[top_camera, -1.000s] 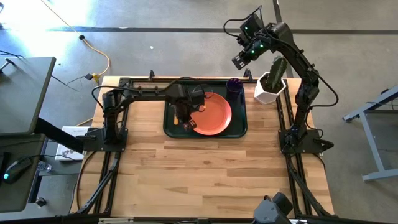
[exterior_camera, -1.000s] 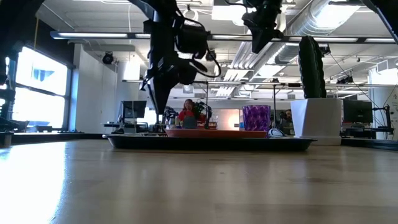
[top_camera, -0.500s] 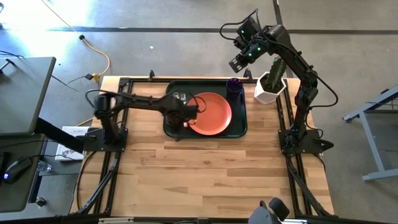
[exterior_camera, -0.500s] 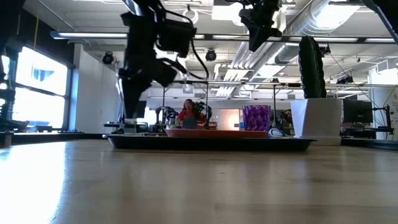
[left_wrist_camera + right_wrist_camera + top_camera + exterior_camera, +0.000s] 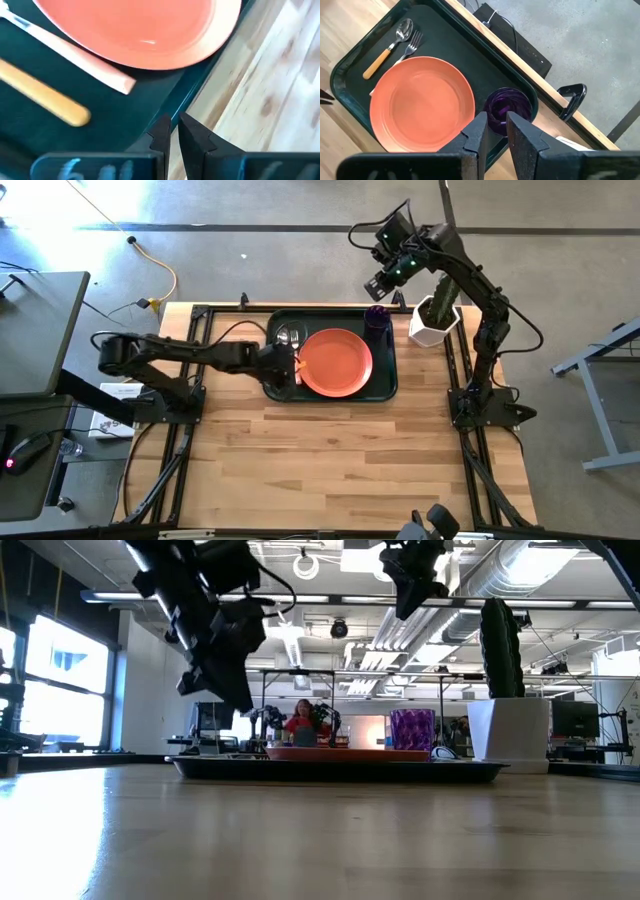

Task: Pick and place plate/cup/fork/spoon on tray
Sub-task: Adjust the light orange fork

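Observation:
The dark green tray (image 5: 383, 387) lies at the table's far middle. On it are the orange plate (image 5: 336, 362), the purple cup (image 5: 378, 316) in its far right corner, and the spoon (image 5: 394, 44) and fork (image 5: 413, 41) side by side left of the plate. The fork's pale handle (image 5: 85, 64) lies along the plate's rim, and the spoon's orange handle (image 5: 46, 97) lies beside it. My left gripper (image 5: 288, 366) is shut and empty above the tray's near left rim (image 5: 199, 92). My right gripper (image 5: 384, 277) is part open and empty, raised high beyond the cup.
A white planter with a green cactus (image 5: 436, 313) stands right of the tray, close to my right arm. Bare wooden table (image 5: 330, 460) stretches from the tray to the near edge. A person (image 5: 300, 723) sits far off in the room behind.
My left gripper has turned but stayed over the left part of the tray. The plate, cup, spoon and fork have stayed on the tray.

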Action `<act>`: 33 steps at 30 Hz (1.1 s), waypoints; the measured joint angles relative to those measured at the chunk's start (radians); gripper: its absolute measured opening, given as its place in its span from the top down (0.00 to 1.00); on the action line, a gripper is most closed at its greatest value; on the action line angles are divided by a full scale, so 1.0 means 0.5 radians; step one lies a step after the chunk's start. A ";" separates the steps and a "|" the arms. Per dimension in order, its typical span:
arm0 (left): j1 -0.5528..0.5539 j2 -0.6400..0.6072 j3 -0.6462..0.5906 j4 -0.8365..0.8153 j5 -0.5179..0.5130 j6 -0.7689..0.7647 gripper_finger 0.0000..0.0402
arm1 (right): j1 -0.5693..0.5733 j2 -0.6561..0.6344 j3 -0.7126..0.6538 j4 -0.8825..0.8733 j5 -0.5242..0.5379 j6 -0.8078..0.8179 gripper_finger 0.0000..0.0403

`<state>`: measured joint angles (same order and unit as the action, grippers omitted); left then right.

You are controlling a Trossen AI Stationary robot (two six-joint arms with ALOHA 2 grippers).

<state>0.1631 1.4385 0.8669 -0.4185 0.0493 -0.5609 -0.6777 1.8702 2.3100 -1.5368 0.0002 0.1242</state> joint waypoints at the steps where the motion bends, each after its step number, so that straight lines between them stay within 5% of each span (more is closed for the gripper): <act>1: 0.000 0.002 -0.049 0.077 0.008 -0.045 0.94 | 0.002 0.000 0.000 0.000 -0.001 0.002 0.84; 12: 0.017 0.210 -0.179 0.493 0.070 -0.237 0.94 | 0.009 0.000 0.000 0.005 0.017 0.014 0.84; 33: 0.106 0.399 -0.178 0.528 0.060 -0.254 0.94 | 0.009 0.000 0.000 0.006 0.017 0.013 0.84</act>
<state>0.2161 1.6379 0.7780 -0.1545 0.0795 -0.6880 -0.6731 1.8702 2.3100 -1.5337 0.0086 0.1307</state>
